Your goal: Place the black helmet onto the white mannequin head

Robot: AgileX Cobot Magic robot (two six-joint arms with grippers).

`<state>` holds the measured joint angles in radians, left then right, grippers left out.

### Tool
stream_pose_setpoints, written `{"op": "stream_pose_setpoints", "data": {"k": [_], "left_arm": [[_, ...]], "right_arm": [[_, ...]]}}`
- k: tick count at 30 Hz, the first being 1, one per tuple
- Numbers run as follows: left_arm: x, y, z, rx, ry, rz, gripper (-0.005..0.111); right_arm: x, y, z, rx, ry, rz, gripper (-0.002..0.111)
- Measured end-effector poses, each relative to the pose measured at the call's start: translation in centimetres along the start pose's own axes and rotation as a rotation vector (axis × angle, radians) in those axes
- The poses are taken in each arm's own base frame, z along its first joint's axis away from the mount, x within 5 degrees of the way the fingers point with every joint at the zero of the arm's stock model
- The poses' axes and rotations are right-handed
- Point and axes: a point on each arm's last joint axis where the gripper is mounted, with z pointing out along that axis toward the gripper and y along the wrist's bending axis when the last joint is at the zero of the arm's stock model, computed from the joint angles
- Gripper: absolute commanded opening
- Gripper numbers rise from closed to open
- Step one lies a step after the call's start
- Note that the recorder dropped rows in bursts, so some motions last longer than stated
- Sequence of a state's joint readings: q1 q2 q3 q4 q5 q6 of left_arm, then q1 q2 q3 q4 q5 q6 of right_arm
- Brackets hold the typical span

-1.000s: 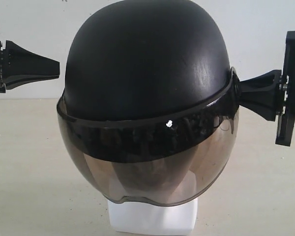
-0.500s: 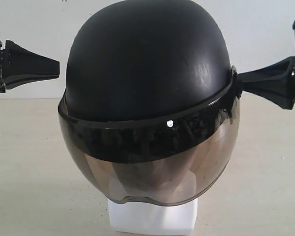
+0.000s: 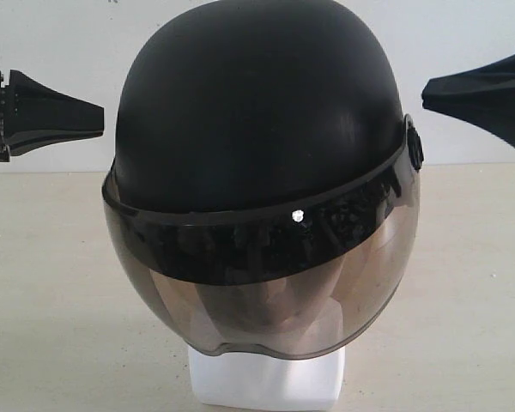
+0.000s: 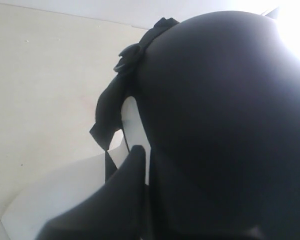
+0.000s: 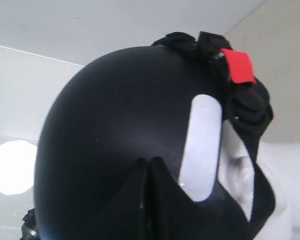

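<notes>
The black helmet (image 3: 257, 112) sits over the white mannequin head (image 3: 266, 382). Its smoky visor (image 3: 266, 292) covers the face, so only the blocky neck base shows below. My left gripper (image 3: 101, 116) hangs shut beside the helmet's left side, a small gap away. On the other side my right gripper (image 3: 426, 93) is shut on nothing, up and off the helmet's side pivot (image 3: 415, 146). The left wrist view shows the left gripper (image 4: 142, 150) close to the shell (image 4: 225, 125). In the right wrist view the right gripper (image 5: 150, 161) lies before the shell (image 5: 115, 115), with a white ear (image 5: 237, 175) showing.
A chin strap with a red tab (image 5: 238, 65) lies bunched along the helmet's rim. The head stands on a pale tabletop (image 3: 51, 283) with a white wall (image 3: 60, 43) behind. A dark strap (image 4: 110, 115) hangs beside the white neck (image 4: 132, 120).
My right gripper has drawn back from the helmet's side pivot and risen up and to the right. The left gripper and the helmet have stayed put.
</notes>
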<state>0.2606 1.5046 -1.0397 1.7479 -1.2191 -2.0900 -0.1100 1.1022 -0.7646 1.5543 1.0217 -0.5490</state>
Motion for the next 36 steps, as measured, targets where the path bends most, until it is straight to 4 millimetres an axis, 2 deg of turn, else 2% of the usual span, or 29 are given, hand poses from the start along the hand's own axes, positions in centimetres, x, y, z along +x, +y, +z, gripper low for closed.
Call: {"op": "stream_pose_setpoints", "data": {"k": [4,14,20,24,36], "left_arm": [[0.0,0.0,0.0,0.000,0.000,0.000,0.004],[0.0,0.0,0.0,0.000,0.000,0.000,0.004],[0.0,0.0,0.0,0.000,0.000,0.000,0.004],[0.0,0.0,0.0,0.000,0.000,0.000,0.004],[0.0,0.0,0.0,0.000,0.000,0.000,0.004]], "right_arm": [[0.6,1.0,-0.5,-0.040,0.019,-0.012,0.000],[1.0,1.1,-0.5,-0.046,0.053,-0.007,0.000],[1.9,1.5,0.3,-0.052,0.097,-0.006,0.000],[2.5,1.7,1.1,-0.036,0.110,-0.011,0.000],[2.5,1.2,1.2,0.066,0.089,0.009,0.000]]}}
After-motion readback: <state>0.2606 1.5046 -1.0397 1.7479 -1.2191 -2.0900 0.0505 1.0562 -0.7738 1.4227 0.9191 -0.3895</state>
